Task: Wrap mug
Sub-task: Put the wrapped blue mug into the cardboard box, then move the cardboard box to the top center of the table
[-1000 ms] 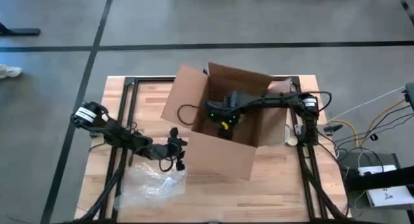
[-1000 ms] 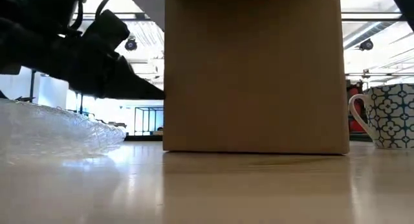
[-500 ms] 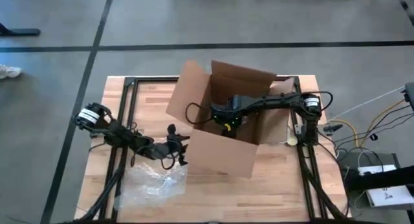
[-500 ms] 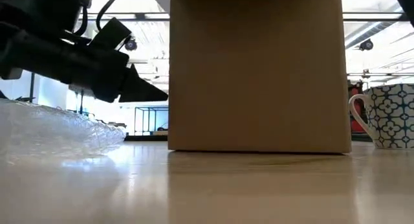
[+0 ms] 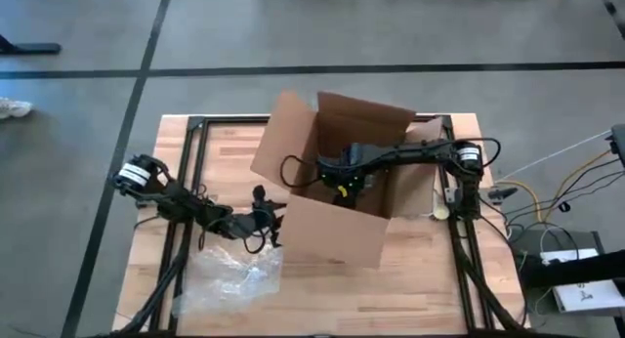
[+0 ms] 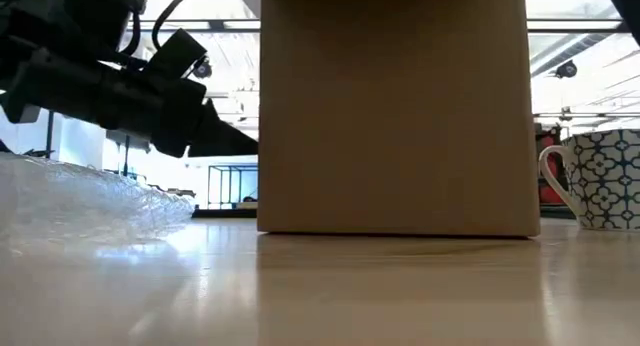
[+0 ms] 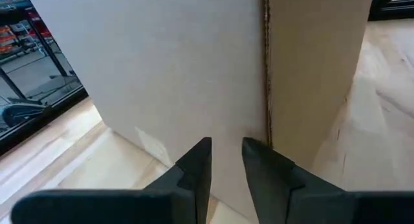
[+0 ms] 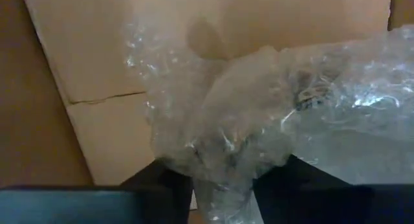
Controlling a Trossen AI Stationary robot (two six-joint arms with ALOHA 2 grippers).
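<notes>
An open cardboard box (image 5: 337, 231) stands mid-table. My right gripper (image 5: 342, 179) reaches down into it and is shut on a crumpled bubble-wrap bundle (image 8: 246, 120). What the bundle holds is hidden. A blue-patterned white mug (image 6: 605, 178) stands on its base to the right of the box. A loose bubble-wrap sheet (image 5: 229, 274) lies flat on the table at the near left. My left gripper (image 7: 226, 156) is just above that sheet. It points at the box's left wall (image 7: 168, 68) beside the near-left corner, its fingers a narrow gap apart and holding nothing. My left gripper has its fingertips (image 7: 202, 153) right up against the box's left wall beside the vertical corner edge (image 7: 266, 88), coming level from the table's left. I cannot tell whether they touch it. My right gripper pinches the bundle's lower crumpled part (image 8: 223, 166) between its two fingers inside the box. The bundle spreads out beyond the fingers toward the box's inner wall.
The box's flaps (image 5: 283, 143) stand open toward the left and far sides. Dark frame rails (image 5: 190, 133) run along the table. Cables and equipment (image 5: 566, 260) lie off the right edge. There is bare wood (image 5: 410, 289) at the near right.
The box has slid a little toward the table's right and far edges, with my right gripper still inside it. My left gripper has kept its tips at the box's left wall and stayed at about the same height.
</notes>
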